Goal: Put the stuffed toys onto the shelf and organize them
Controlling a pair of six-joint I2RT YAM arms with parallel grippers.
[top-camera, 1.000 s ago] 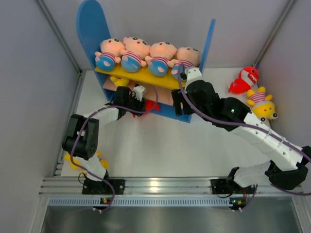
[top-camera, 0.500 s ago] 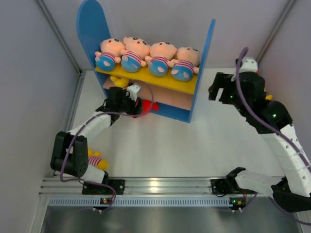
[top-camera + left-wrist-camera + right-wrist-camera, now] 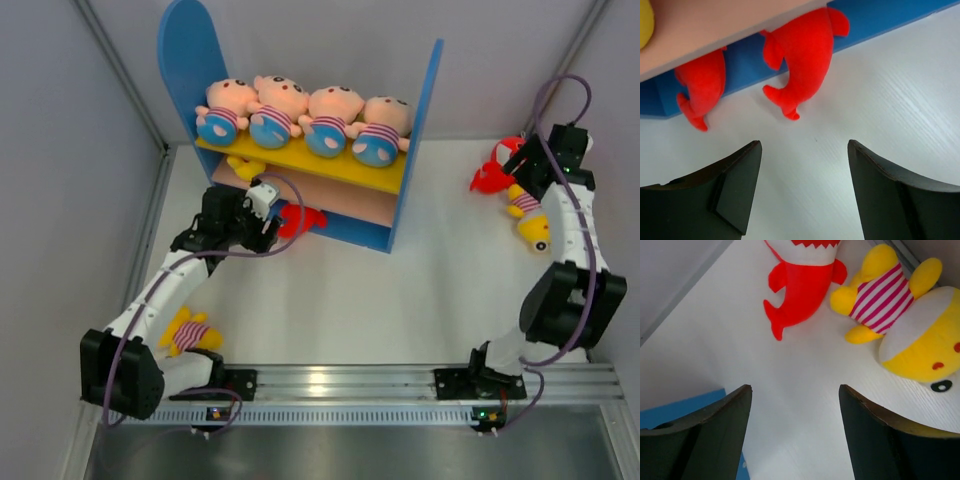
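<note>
The right gripper [image 3: 794, 407] hangs wide open and empty over the white table [image 3: 790, 365]. Just ahead of its fingers lies a red shark [image 3: 802, 282], tail toward the gripper, and just beside that shark, perhaps touching its fin, a yellow animal [image 3: 912, 335] in a pink-striped shirt. Both sit at the table's far right, well apart from the shelf [image 3: 425, 110].

The toys look light, soft and squashy, and their fabric should give the pads plenty of grip with no risk of breakage. The shark's thick middle, between fins and tail, looks the best place to pinch, since the thin tail would likely flop. On the yellow animal the striped torso is narrower than the broad head, so it is the better hold.

The left gripper [image 3: 804, 150] is likewise spread and empty, facing two red sharks [image 3: 802, 55] whose tails poke out from under the shelf's lower board. Four baby dolls [image 3: 300, 115] line the upper board, and another yellow toy [image 3: 185, 332] lies near the left arm's base.
</note>
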